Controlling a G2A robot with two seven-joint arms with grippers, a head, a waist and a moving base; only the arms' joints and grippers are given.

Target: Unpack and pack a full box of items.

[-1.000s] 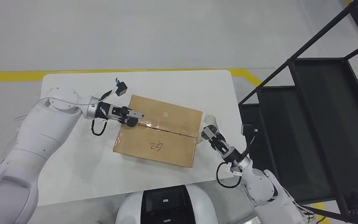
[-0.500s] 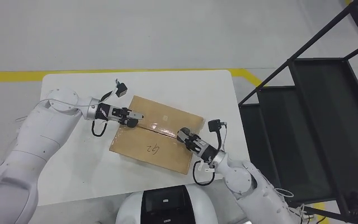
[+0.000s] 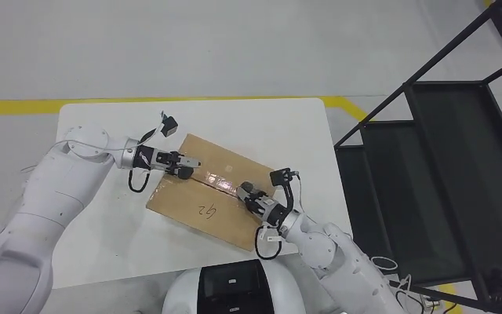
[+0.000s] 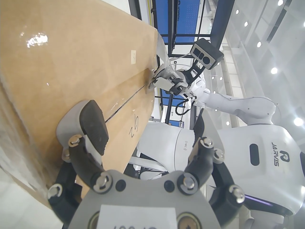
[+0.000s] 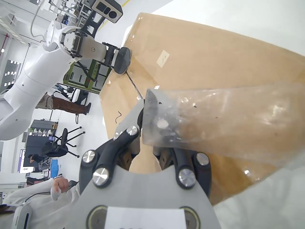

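Bright overhead light; faint shadows, perhaps.

The cardboard box [image 3: 194,198] carries a handwritten black mark [image 3: 208,210] on the top flap nearer the robot. It reads as 62, though the first character may be a G. A small white sticker [image 5: 163,58] on the other flap bears an unreadable scribble.

The box [image 3: 188,196] is showing matt brown cardboard, the clear plastic tape [image 5: 226,117] is glinting glossily, and the white table [image 3: 259,122] is looking smooth.
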